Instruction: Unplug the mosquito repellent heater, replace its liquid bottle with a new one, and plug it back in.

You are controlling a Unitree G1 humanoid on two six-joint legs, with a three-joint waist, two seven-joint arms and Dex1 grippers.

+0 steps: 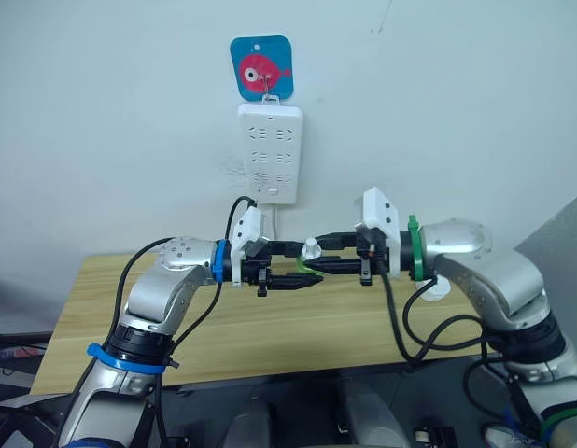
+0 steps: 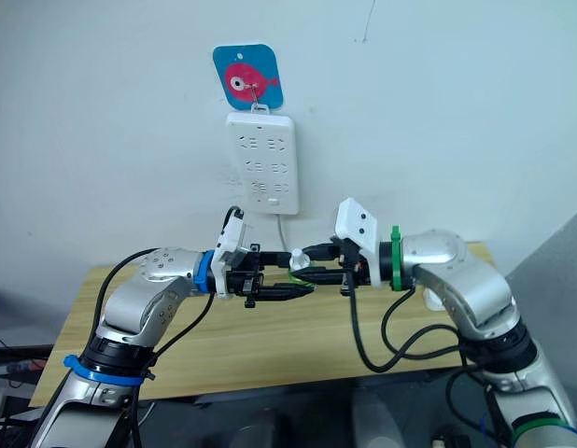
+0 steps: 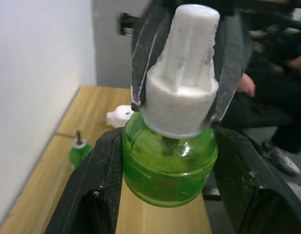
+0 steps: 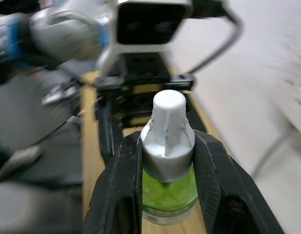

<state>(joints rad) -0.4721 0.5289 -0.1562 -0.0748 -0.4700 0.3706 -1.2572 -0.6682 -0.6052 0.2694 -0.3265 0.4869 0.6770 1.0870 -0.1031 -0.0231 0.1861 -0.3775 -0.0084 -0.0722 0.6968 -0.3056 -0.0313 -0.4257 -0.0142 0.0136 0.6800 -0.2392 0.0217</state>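
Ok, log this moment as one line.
left tool: shut on new bottle body | right tool: shut on its cap | old bottle, heater: on table

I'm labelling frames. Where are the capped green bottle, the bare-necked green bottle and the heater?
capped green bottle (image 3: 167,168): left wrist view, green body.
bare-necked green bottle (image 3: 80,153): left wrist view, green shoulder.
heater (image 3: 119,116): left wrist view, white top.

Plain test room or lab.
A wooden table (image 1: 270,336) against a bare white wall (image 1: 102,121), power strip (image 1: 270,152) hung under a fish sticker (image 1: 261,67).
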